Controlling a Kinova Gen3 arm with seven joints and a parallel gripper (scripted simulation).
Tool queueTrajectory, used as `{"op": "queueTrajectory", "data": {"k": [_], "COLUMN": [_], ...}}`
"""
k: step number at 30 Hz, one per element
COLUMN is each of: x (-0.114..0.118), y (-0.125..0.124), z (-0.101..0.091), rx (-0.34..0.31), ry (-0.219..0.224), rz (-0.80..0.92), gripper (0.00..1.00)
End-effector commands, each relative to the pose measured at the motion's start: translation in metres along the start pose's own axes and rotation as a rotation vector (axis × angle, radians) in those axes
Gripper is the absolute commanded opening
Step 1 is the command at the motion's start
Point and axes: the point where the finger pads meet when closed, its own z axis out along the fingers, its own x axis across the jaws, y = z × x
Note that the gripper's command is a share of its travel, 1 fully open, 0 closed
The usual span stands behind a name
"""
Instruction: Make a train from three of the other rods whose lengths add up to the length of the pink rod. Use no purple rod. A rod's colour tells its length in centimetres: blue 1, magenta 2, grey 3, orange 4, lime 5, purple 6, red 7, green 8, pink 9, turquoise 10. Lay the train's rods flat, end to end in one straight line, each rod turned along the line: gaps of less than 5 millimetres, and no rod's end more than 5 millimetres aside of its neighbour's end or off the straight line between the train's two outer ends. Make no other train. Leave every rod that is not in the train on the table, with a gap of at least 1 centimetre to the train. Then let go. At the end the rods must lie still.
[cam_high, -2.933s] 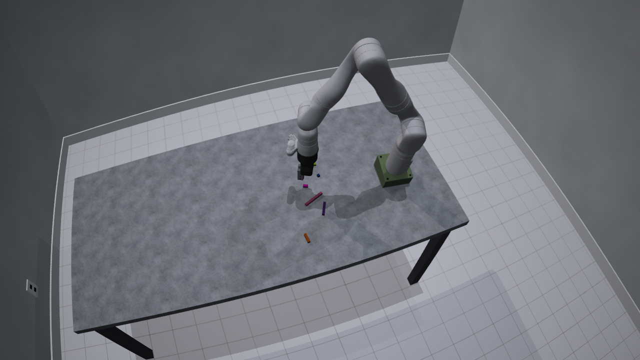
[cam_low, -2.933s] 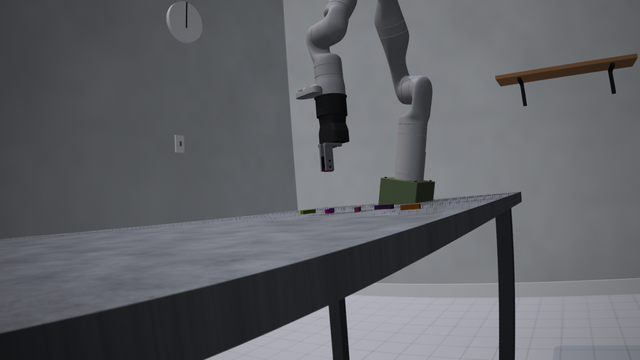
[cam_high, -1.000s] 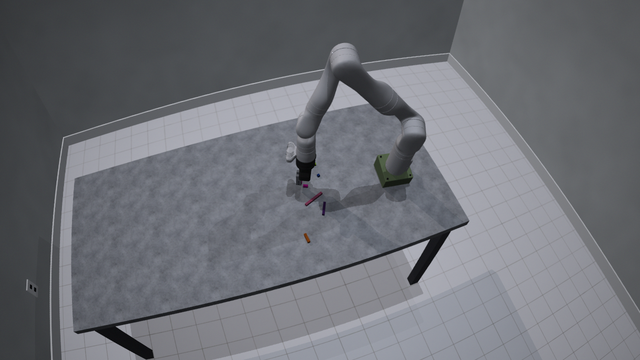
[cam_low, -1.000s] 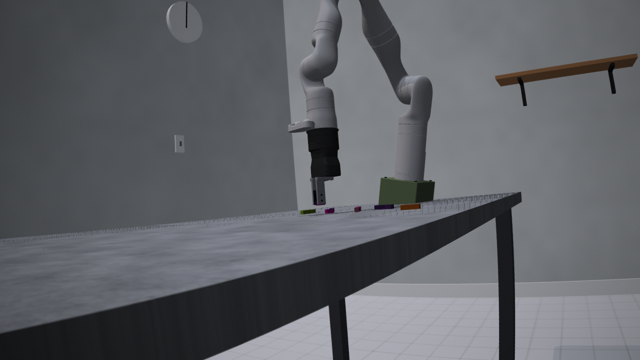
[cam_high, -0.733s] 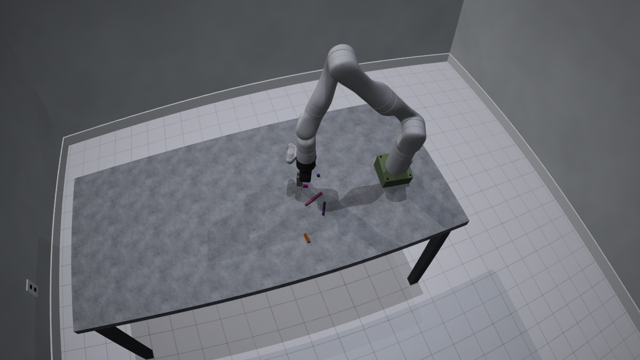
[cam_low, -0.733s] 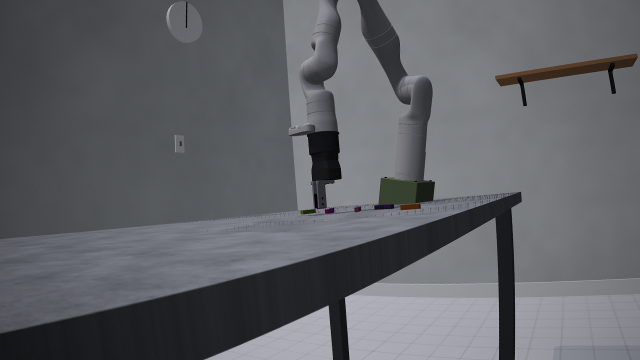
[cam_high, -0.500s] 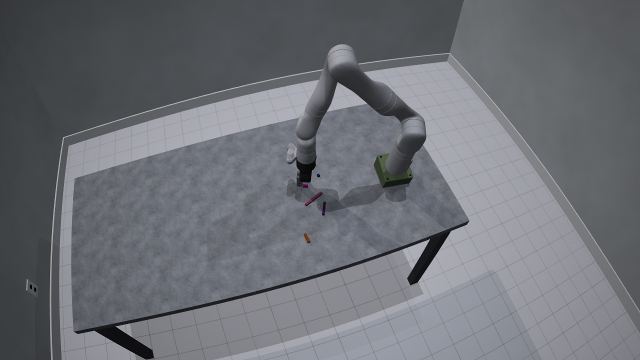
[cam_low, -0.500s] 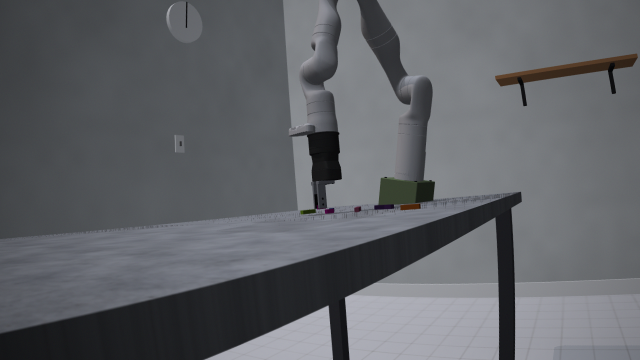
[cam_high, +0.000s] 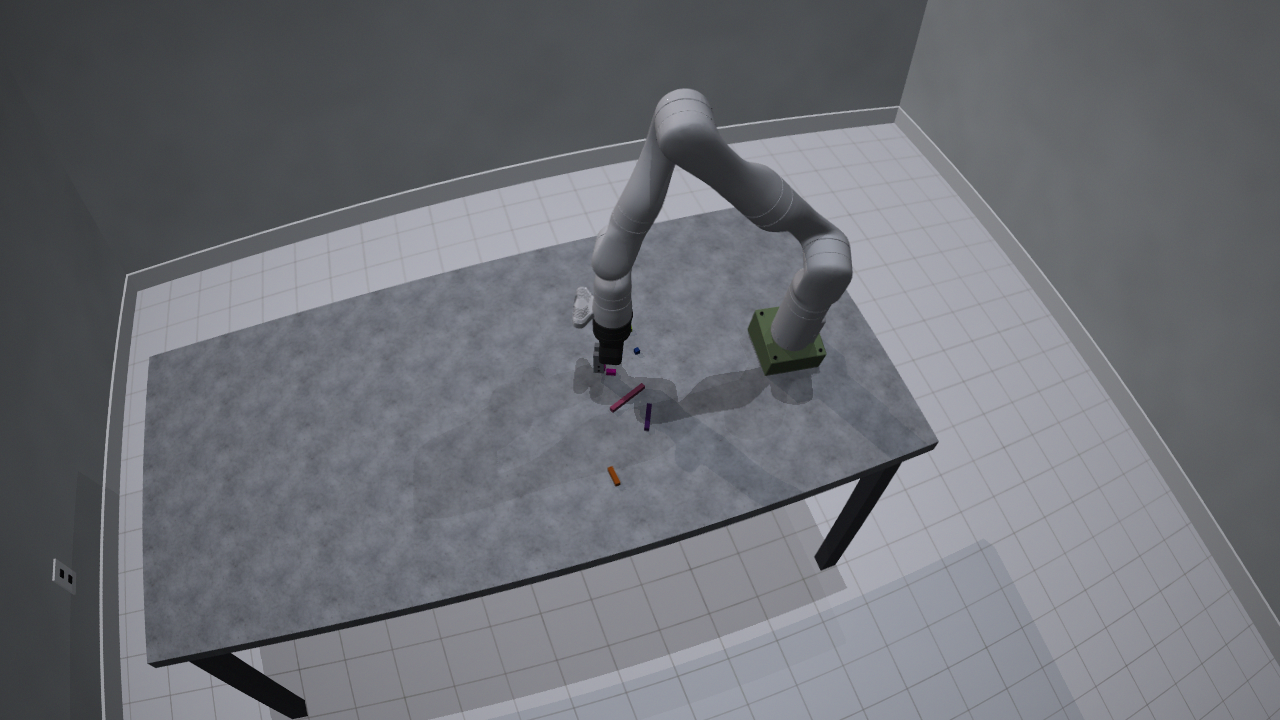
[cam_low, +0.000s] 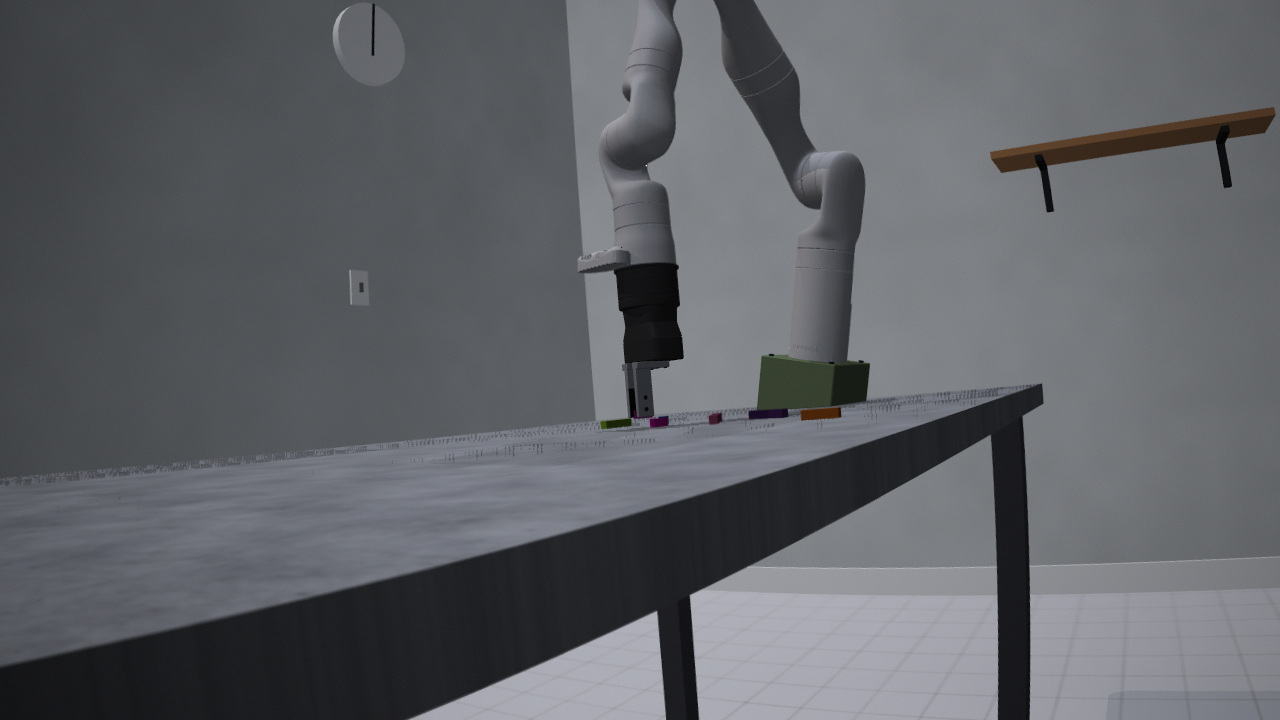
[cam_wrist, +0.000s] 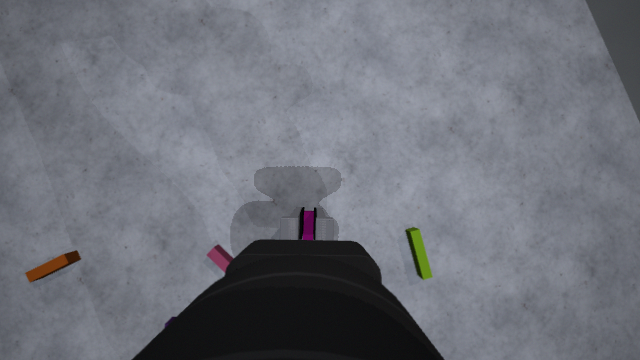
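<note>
My gripper (cam_high: 597, 364) (cam_low: 640, 411) (cam_wrist: 308, 218) is shut on a short magenta rod (cam_wrist: 308, 226) and holds it just above the table (cam_high: 358, 447). A second magenta rod (cam_high: 610, 370) (cam_low: 658, 420) lies on the table right beside the fingers. The lime rod (cam_wrist: 419, 252) (cam_low: 615, 423) lies a little to the other side of the gripper. The long pink rod (cam_high: 627, 397) (cam_low: 715, 418) (cam_wrist: 220, 257) lies nearby, partly hidden by my wrist in the wrist view. The orange rod (cam_high: 614, 475) (cam_low: 819, 413) (cam_wrist: 52, 266) lies farther off.
A purple rod (cam_high: 648, 416) (cam_low: 768, 413) lies next to the pink rod's end. A small blue rod (cam_high: 636, 351) lies behind the gripper. The green arm base (cam_high: 787, 344) (cam_low: 810, 380) stands at the table's right side.
</note>
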Motion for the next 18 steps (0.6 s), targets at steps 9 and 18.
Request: {"op": "queueTrajectory", "data": {"k": [9, 18], "x": [-0.0013, -0.0016], "y": [-0.0006, -0.0009], "z": [0.0005, 0.0005], "rx": [0.004, 0.004], "ry": [0.001, 0.001], "rz": [-0.015, -0.021], "gripper": [0.24, 0.24]}}
